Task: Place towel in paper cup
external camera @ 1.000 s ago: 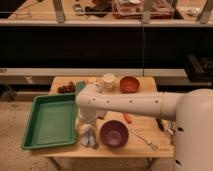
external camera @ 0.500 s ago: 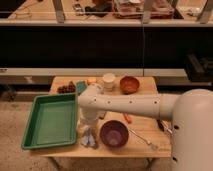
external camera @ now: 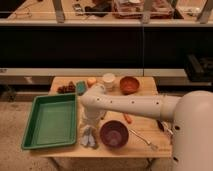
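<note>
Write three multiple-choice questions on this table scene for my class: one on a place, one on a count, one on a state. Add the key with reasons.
1. Where does the towel lie?
A. on the table, between the green tray and the purple bowl
B. on the floor
C. on the shelf behind

2. How many bowls stand on the table?
A. one
B. two
C. four

3. The paper cup is:
A. lying on its side
B. holding the towel
C. upright at the back of the table, without the towel

Key
1 A: the towel sits near the front edge, with the gripper hanging over it.
2 B: only the purple bowl and the orange bowl show.
3 C: the cup stands on its base, far from the towel.
</note>
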Controlling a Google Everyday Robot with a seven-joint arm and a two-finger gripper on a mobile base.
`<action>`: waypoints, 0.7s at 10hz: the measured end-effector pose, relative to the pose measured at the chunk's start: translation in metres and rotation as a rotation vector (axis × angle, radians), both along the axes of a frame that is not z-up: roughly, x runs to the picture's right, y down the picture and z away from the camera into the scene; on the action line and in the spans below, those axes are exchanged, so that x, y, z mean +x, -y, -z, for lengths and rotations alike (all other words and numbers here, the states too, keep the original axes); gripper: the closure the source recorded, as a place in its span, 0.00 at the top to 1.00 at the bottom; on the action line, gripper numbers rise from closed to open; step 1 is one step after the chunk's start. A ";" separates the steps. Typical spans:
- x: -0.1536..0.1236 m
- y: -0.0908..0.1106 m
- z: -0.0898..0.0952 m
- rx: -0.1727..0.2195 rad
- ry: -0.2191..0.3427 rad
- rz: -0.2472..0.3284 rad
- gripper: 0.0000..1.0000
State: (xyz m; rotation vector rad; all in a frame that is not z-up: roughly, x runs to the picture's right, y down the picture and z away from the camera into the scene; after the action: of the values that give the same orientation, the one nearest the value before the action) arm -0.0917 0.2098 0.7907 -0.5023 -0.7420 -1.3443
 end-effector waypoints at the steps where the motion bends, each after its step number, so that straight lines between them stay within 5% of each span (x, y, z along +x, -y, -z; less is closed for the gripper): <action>1: 0.000 -0.002 -0.001 -0.005 -0.001 0.002 0.65; 5: -0.005 -0.012 -0.009 -0.027 -0.004 0.027 0.61; 7: -0.004 -0.017 -0.010 -0.037 -0.008 0.038 0.40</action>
State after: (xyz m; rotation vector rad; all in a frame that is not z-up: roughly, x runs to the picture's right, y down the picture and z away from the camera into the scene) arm -0.0958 0.2271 0.8005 -0.5535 -0.7555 -1.3651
